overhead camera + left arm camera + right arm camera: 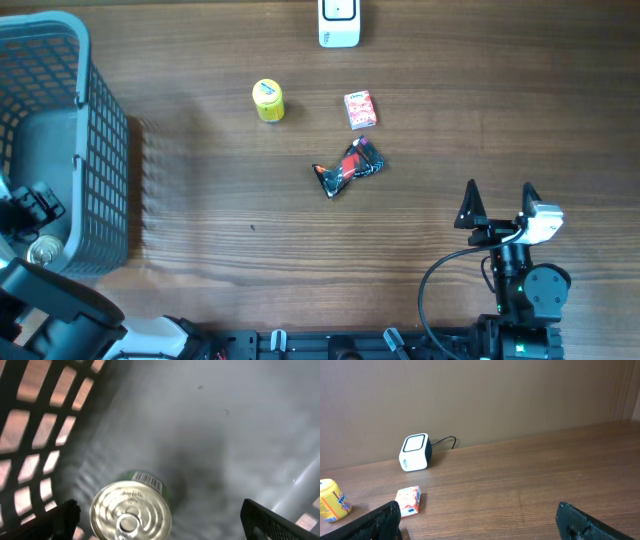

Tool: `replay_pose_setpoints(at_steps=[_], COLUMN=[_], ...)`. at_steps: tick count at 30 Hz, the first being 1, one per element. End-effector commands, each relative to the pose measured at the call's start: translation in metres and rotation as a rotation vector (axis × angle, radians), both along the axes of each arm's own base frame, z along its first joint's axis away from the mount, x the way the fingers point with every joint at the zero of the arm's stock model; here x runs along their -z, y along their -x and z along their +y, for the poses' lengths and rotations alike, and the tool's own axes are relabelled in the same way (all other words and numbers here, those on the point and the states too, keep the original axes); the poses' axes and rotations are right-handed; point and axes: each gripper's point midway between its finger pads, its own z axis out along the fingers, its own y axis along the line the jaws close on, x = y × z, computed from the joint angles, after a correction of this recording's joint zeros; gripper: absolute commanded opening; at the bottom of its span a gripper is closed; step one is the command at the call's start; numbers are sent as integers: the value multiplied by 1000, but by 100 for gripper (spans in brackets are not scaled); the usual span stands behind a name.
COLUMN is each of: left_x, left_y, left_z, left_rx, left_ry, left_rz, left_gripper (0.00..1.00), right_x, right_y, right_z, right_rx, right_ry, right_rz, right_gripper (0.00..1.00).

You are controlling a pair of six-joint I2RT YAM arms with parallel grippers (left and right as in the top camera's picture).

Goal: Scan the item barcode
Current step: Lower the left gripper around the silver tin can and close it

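Grey mesh basket at left end of wooden counter; tin can with barcode label upright inside, left gripper spread wide above it, empty. Right gripper released, front right. Yellow tub, red-white box, dark packet mid-counter; white scanner at far edge.

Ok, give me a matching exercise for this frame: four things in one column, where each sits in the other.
1 can
2 scanner
3 yellow tub
4 dark packet

A left of the small box
B inside the basket
C at the table's back edge
D just below the small box in the overhead view

Pairs: 1-B, 2-C, 3-A, 4-D
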Motion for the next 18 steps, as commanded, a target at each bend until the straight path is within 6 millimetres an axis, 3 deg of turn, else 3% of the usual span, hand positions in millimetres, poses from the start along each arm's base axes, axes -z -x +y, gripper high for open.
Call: replay_pose_setpoints(at_steps=[1, 5, 14, 18], left_x=[6, 13, 46, 44], left_y=[-3, 5, 13, 10], left_z=[-2, -11, -38, -39], left_rx=[252, 403, 434, 443], left_ry=[-22, 4, 84, 57], left_rz=[27, 87, 91, 80], left_gripper=[100, 100, 92, 90], right_x=[0, 0, 0, 0], right_y=[0, 0, 0, 0], right_z=[1, 1, 1, 1], right_rx=[-5, -5, -5, -5], right_ry=[-6, -6, -7, -6], right_rz=[0, 0, 0, 0], right_gripper=[100, 100, 100, 100])
